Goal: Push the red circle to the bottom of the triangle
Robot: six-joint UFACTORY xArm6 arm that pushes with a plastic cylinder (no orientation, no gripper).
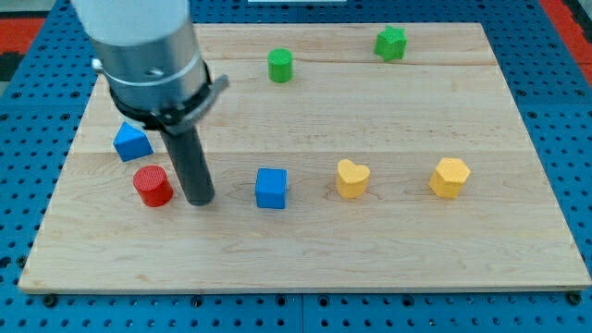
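The red circle (153,185) is a short red cylinder at the board's left, just below and to the right of the blue triangle (132,142). The two blocks stand close but apart. My tip (200,200) is on the board right next to the red circle, on its right side, nearly touching it. The dark rod rises from the tip to the grey arm body at the view's top left.
A blue cube (271,188) sits right of my tip. A yellow heart (351,178) and a yellow hexagon (450,178) lie further right. A green cylinder (279,65) and a green block (391,43) stand near the top edge of the wooden board (305,259).
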